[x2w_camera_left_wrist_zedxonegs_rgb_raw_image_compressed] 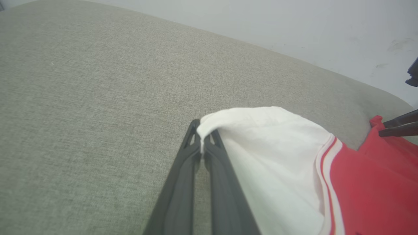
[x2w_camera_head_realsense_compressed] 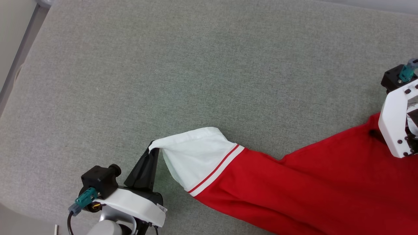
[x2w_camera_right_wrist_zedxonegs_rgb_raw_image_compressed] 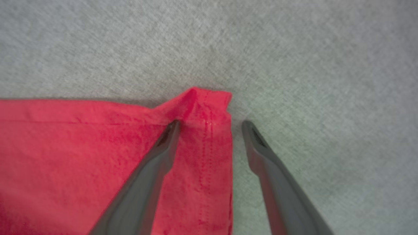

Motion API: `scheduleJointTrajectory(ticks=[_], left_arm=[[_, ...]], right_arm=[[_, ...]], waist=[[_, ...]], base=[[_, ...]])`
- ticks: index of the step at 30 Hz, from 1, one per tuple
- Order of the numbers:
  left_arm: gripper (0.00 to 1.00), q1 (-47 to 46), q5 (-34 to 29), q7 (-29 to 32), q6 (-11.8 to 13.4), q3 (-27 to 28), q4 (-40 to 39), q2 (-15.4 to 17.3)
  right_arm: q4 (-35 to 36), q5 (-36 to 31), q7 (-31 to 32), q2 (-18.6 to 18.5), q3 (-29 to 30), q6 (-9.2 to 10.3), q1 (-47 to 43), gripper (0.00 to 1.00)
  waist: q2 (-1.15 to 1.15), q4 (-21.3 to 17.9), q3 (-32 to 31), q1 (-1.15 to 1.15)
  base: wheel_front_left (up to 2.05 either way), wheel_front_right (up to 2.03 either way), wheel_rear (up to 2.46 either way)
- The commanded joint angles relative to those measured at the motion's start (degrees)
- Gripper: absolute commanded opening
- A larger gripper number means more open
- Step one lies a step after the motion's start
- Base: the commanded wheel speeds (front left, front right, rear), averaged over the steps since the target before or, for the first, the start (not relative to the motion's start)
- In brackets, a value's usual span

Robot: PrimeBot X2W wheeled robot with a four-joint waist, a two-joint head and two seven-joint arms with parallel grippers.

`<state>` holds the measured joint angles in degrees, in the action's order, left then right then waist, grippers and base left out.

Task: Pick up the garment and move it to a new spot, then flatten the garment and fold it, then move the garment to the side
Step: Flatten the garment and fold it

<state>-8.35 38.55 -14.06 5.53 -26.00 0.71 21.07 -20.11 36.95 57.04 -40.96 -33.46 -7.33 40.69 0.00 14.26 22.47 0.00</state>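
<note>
Gripping the garment [x2w_camera_head_realsense_compressed: 294, 189] by its white sleeve [x2w_camera_head_realsense_compressed: 192, 156], the left end effector [x2w_camera_head_realsense_compressed: 153, 150] has its two dark fingers pressed together on the sleeve's outer corner. In the left wrist view the fingers [x2w_camera_left_wrist_zedxonegs_rgb_raw_image_compressed: 183, 182] meet at the tips with a fold of white cloth [x2w_camera_left_wrist_zedxonegs_rgb_raw_image_compressed: 271, 147] pinched between them and draped over the right-hand finger. The sleeve is lifted into a loose cone above the grey worktop [x2w_camera_head_realsense_compressed: 163, 71].

The right end effector [x2w_camera_right_wrist_zedxonegs_rgb_raw_image_compressed: 211, 123] stands wide apart and clamps nothing. It straddles a hemmed red corner of the garment [x2w_camera_right_wrist_zedxonegs_rgb_raw_image_compressed: 81, 147]: one finger [x2w_camera_right_wrist_zedxonegs_rgb_raw_image_compressed: 153, 169] lies over the red cloth, the other [x2w_camera_right_wrist_zedxonegs_rgb_raw_image_compressed: 277, 176] over bare grey fabric just beside the hem edge. Whether either tip presses on what lies under it, I cannot tell.

The garment lies on the near right part of the worktop, its red body spread from the sleeve across to the right arm's white housing [x2w_camera_head_realsense_compressed: 395, 124]. A red and white striped band [x2w_camera_head_realsense_compressed: 217, 169] marks where the sleeve joins the red cloth. No lettering is visible on the exposed side.
</note>
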Motion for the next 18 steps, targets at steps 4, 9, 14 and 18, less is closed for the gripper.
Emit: scheduleJointTrajectory(ticks=[4,9,14,18], left_arm=[[0.00,0.3,-0.1,-0.3,-0.1,0.2,0.4,0.3],[0.00,0.9,0.3,-0.1,0.0,0.6,0.9,1.2],[0.00,1.2,0.2,0.4,0.1,0.8,0.9,2.3],[0.00,1.2,-0.1,1.0,0.4,1.4,0.0,3.8]], right_arm=[[-3.4,1.8,-1.2,1.2,-5.5,-0.20,-2.7,0.00],[-4.0,4.5,-7.6,2.5,-4.7,-0.12,1.1,0.00],[-4.0,5.9,-13.3,3.0,-5.2,-0.12,3.1,0.00],[-3.0,7.6,-18.8,2.5,-5.6,-0.12,3.7,0.00]], waist=[[0.00,-0.9,-1.0,0.00],[0.00,-2.4,-3.4,0.00],[0.00,-3.9,-6.3,0.00],[0.00,-5.4,-9.1,0.00]], base=[[0.00,0.00,0.00],[0.00,0.00,0.00],[0.00,0.00,0.00],[0.00,0.00,0.00]])
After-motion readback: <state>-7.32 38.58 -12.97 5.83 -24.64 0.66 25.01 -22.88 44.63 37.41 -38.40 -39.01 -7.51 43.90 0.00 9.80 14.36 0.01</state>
